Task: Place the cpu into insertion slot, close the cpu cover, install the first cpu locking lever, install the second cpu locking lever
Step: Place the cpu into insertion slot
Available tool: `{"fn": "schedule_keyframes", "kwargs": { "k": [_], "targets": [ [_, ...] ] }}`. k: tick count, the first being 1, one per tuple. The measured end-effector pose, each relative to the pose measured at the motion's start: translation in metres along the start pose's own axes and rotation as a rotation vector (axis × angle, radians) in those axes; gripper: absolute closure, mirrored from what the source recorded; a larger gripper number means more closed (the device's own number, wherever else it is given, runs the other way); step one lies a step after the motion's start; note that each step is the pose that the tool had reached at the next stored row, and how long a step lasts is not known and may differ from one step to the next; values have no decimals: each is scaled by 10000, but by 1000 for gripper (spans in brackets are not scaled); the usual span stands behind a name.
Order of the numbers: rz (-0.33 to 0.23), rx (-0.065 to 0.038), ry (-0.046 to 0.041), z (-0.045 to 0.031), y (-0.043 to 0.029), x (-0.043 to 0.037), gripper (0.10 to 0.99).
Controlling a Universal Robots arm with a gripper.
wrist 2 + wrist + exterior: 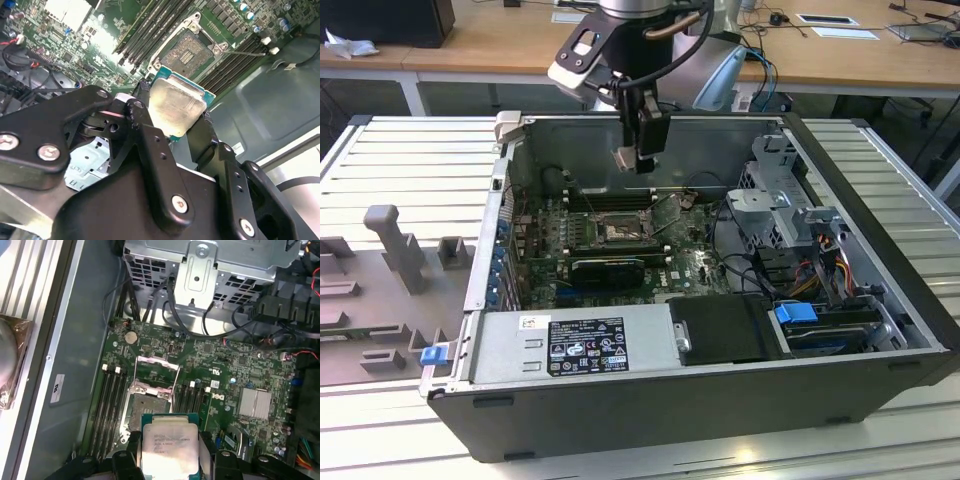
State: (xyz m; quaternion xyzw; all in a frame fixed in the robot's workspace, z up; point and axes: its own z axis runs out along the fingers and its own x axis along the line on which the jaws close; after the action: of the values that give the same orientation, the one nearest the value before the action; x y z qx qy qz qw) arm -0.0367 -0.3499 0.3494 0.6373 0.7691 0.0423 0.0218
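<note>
**Exterior view.** We see the gripper (638,153) poised above the insertion slot (617,232), inside the open computer case (670,410). Its fingers are closed on the cpu (626,157). The chip hangs well apart from the slot.

**Second wrist view.** The two black fingers (145,130) clamp the cpu (177,107) by opposite edges. Its silver-grey top faces the camera and a green rim shows around it. Beyond the chip lies the insertion slot (187,50), uncovered, with its pin field bare. Long black memory slots (145,25) flank the insertion slot on either side.

**First wrist view.** We see the cpu (169,447) gripped in the gripper (170,452), in front of the near part of the insertion slot (145,407). The cpu cover (157,367) stands open at the slot's far edge, and green board is visible through its cut-out centre.
</note>
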Motion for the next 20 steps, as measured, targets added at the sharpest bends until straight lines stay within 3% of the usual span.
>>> {"fn": "schedule_keyframes", "kwargs": {
  "k": [12, 20],
  "targets": [
    [1412, -28, -133, 27, -2, 2, 545],
    [1984, -40, -186, 105, -8, 10, 545]
  ]
}}
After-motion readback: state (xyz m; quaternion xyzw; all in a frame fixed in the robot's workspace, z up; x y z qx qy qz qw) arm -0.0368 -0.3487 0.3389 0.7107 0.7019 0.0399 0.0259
